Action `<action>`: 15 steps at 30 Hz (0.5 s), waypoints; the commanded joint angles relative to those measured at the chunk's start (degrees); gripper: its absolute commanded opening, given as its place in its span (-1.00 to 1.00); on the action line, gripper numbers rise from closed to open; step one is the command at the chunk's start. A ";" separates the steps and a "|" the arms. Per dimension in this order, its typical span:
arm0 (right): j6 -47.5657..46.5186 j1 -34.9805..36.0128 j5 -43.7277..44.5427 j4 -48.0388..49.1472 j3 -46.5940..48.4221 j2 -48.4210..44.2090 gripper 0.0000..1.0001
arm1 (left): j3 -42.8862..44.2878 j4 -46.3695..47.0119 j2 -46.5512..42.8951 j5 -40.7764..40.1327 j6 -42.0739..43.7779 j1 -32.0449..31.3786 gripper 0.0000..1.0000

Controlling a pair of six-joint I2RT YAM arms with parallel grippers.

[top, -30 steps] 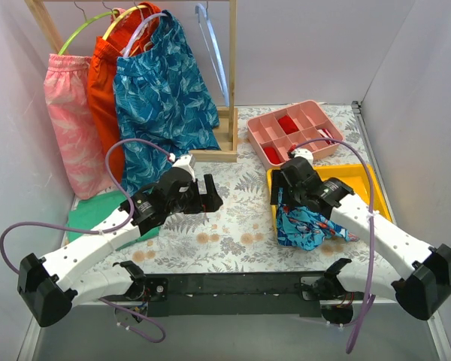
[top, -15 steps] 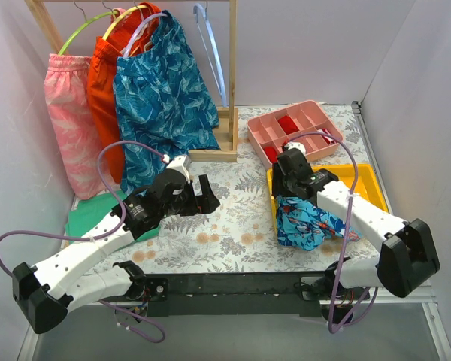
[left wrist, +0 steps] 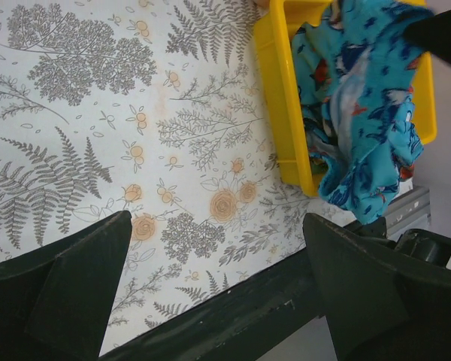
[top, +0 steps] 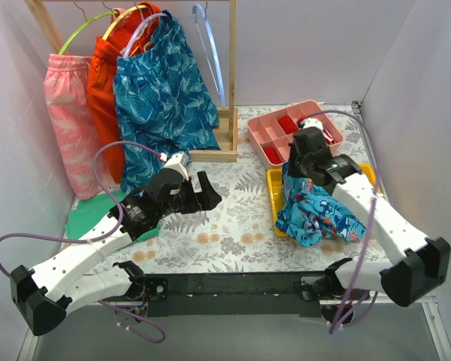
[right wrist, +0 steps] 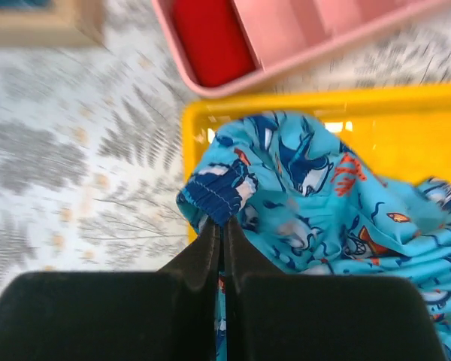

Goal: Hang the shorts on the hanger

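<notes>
Floral-clothed table [top: 233,226]: right gripper [right wrist: 220,226], clenched on the shorts [top: 316,214], sits right of and below the hanger [top: 217,71]; left gripper [left wrist: 218,226] gapes empty.

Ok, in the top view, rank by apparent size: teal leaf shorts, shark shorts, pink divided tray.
1. teal leaf shorts, hanging spread, clearly largest.
2/3. shark shorts and pink divided tray look close: the shorts are bunched, the right arm covers part of the tray, so no ranking.
</notes>
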 commanded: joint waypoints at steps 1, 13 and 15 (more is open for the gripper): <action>-2.51 -0.05 0.79 -5.32 13.43 -8.25 -0.97 | 0.80 3.64 -1.09 1.96 -0.18 -0.21 0.96; -4.98 -0.05 -16.33 -4.81 38.23 -9.40 -0.97 | 6.95 3.82 0.68 4.24 -0.18 -0.12 0.96; -3.84 -0.05 -21.15 -3.41 43.14 -7.82 -0.97 | 8.70 3.82 0.68 4.42 0.17 -0.12 0.96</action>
